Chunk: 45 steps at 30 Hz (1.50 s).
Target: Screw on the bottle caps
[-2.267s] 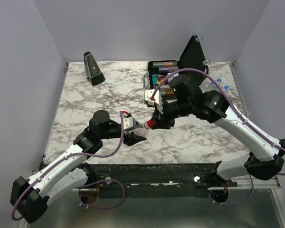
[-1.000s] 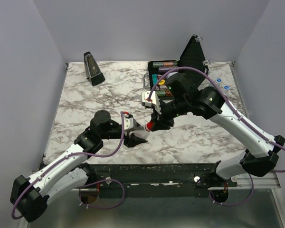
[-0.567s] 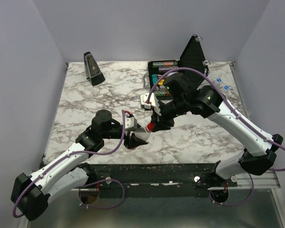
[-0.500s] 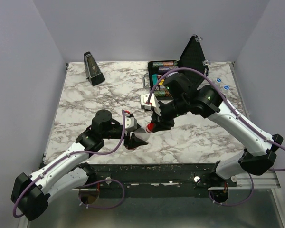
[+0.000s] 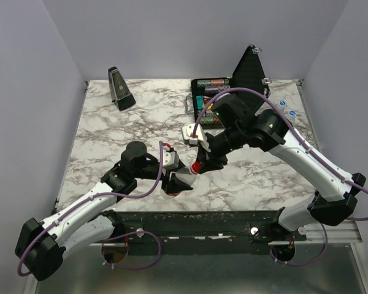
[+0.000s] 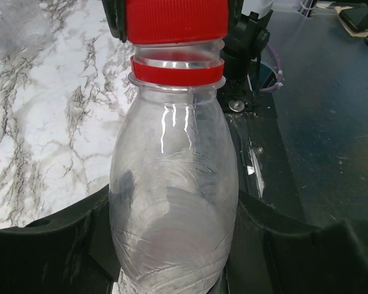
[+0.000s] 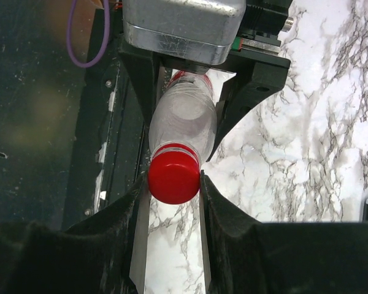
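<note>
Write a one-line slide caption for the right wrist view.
Right gripper grips the red cap of a clear bottle held by the left gripper over the marble table.

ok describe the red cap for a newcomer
Near the front of the marble table, the left gripper holds a clear bottle. The red cap sits on its neck, in the right gripper. It is plain red; the blue caps sit at the right edge.

No text to read — none anywhere.
</note>
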Available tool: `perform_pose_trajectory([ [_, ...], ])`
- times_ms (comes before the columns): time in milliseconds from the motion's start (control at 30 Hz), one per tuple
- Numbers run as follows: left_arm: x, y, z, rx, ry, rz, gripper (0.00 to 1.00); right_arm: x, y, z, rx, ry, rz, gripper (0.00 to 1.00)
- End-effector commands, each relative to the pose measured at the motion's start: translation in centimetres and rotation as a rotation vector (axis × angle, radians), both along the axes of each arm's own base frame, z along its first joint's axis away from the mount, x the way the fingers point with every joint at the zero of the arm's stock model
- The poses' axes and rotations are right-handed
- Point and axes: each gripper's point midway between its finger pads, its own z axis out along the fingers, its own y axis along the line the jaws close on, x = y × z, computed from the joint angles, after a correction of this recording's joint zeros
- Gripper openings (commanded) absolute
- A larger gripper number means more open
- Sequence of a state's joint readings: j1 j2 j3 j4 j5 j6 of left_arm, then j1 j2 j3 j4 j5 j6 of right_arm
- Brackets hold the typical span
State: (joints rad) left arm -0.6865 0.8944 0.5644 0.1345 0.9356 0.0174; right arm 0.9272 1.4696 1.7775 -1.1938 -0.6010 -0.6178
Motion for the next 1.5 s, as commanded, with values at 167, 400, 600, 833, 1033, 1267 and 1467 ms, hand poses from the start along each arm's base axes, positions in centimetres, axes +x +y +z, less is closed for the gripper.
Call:
perform_pose_trajectory([
  [167, 0.2, -0.8, 5.2, -0.177, -0.172, -0.013, 0.39, -1.4, 0.5, -1.9, -0.062, 0.106, 0.031, 0.39],
  [400, 1.2, -0.8, 5.4, -0.193, -0.179, 0.059, 0.38, -0.6, 1.1, -1.6, -0.068, 0.153, -0.087, 0.38],
  [600, 3.1, -0.5, 5.7, -0.218, -0.193, 0.200, 0.39, 0.5, 1.2, -1.5, -0.110, 0.201, -0.240, 0.37],
  [833, 4.2, -0.3, 6.0, -0.233, -0.196, 0.274, 0.39, 1.6, 0.7, -1.3, -0.142, 0.206, -0.363, 0.37],
  [1033, 4.6, -0.4, 6.3, -0.254, -0.182, 0.305, 0.39, 2.5, 0.6, -0.7, -0.142, 0.203, -0.456, 0.37],
  [1267, 4.5, -0.5, 6.6, -0.272, -0.181, 0.318, 0.39, 2.9, 0.9, -0.7, -0.159, 0.254, -0.545, 0.36],
  [1467, 5.7, -0.3, 7.4, -0.306, -0.195, 0.421, 0.38, 3.7, 1.1, -0.5, -0.188, 0.320, -0.692, 0.34],
])
